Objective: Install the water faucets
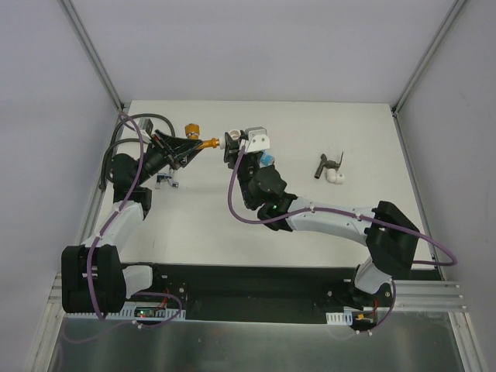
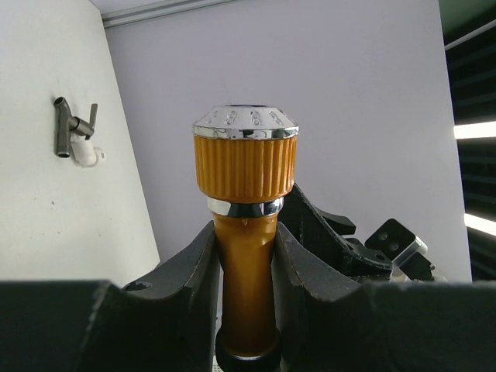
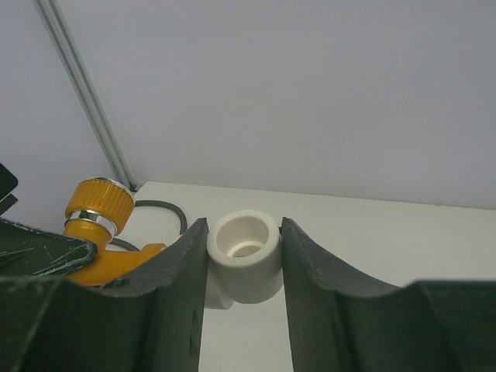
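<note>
Assembly of the first pair looks to be the step in hand. The left claw (image 2: 244, 236) is pinching the orange tap (image 2: 245, 167) by its neck, with the ribbed knob standing clear beyond the fingertips. The right claw (image 3: 242, 232) is pressed onto a white elbow fitting (image 3: 246, 267), one open socket facing out past its fingers.

From above, the tap's far end points straight across at the right claw and sits just beside the fitting. Whether the thread has entered a socket I cannot tell.

The next move, as I judge it, calls for lining thread and socket on one axis, pressing them together gently, then turning one claw about that axis without loosening either grip. A tilted start would likely cross the thread.

Well off to the right claw's outer side lies the grey-brown tap (image 1: 328, 163), touching another white elbow (image 1: 337, 177). A blue piece (image 1: 267, 160) shows just behind the right claw's fingers, probably the blue tap.
</note>
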Robot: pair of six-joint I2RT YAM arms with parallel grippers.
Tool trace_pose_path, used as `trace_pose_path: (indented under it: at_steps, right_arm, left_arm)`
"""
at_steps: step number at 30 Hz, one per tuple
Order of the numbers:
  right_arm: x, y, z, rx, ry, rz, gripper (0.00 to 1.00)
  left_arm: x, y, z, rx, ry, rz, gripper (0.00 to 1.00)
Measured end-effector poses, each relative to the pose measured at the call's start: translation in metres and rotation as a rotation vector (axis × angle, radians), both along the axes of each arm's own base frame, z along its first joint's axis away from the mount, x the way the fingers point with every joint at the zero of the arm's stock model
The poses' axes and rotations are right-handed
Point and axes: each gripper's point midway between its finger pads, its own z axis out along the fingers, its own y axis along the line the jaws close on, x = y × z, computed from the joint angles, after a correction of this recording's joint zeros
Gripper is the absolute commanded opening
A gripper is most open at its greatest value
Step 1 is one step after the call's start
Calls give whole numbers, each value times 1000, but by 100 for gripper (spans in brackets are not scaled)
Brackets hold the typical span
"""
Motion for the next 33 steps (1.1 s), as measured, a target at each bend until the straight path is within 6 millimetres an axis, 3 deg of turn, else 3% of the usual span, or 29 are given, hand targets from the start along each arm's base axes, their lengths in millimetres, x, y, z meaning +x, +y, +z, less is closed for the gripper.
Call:
trace_pose_path:
  at_steps: [33]
  right_arm:
    - [4, -3, -1, 29, 37, 24, 2]
  left_arm:
    - [3, -3, 0, -33, 10, -43, 0]
